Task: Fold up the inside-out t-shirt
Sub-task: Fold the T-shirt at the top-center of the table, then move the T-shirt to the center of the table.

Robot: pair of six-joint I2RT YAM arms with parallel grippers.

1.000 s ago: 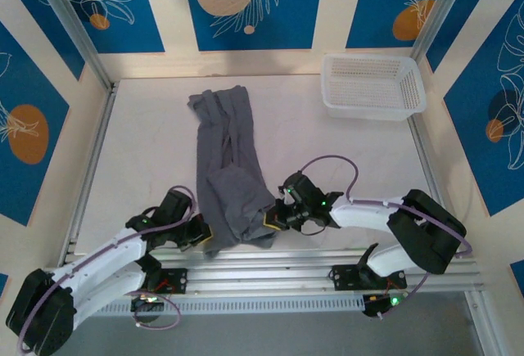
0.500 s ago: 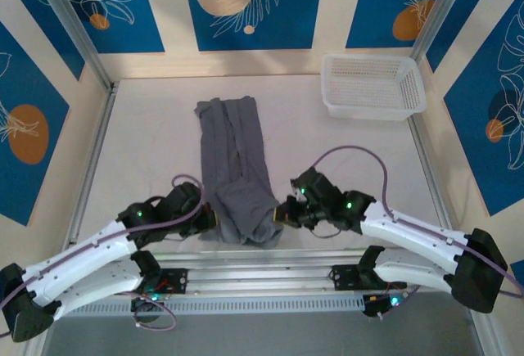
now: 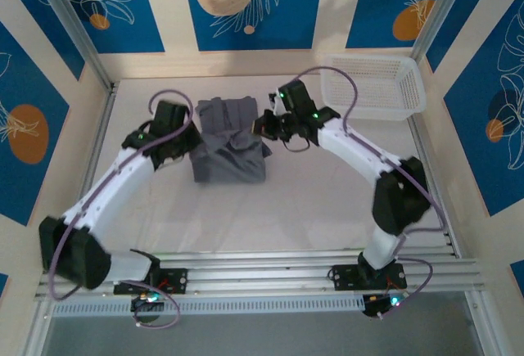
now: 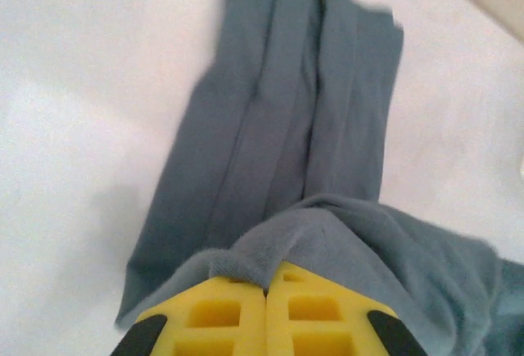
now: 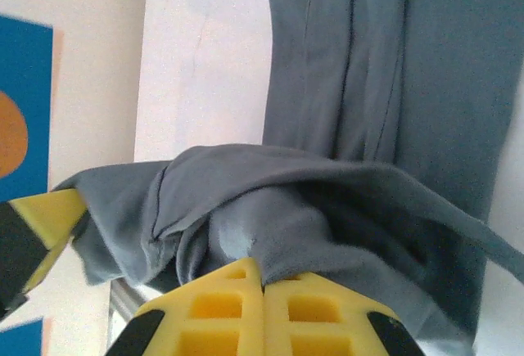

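We see the t-shirt (image 3: 228,153) lying on the white table (image 3: 327,200), toward 12 o'clock from the table's middle and a little to the 11 o'clock side. It is a plain grey bundle, roughly square, with one layer of cloth doubled over another. At its 12 o'clock end a narrower strip of the lower layer shows, marked by long creases.

The left gripper (image 3: 188,139) sits at the bundle's 9 o'clock edge, touching the cloth. From the left wrist we see the left gripper (image 4: 266,284) with its yellow fingers (image 4: 214,315) pressed together, no gap between them. A thick fold of the t-shirt (image 4: 278,143) is pinched at their tips and drapes over them. Beyond the fold, the long creased layer runs away toward 12 o'clock, flat on the table.

The right gripper (image 3: 265,126) sits at the bundle's 2 o'clock corner, also touching the cloth. From the right wrist we see the right gripper (image 5: 263,284) with its yellow fingers (image 5: 315,317) likewise pressed together. A bunched fold of the t-shirt (image 5: 393,61) is clamped at their tips, held high above the flat creased layer behind it.

The two grippers face each other across the bundle, each arm reaching out from its base at 6 o'clock.

A white basket (image 3: 409,101) stands in the table's 1 o'clock corner, near the right arm's wrist but apart from the t-shirt.
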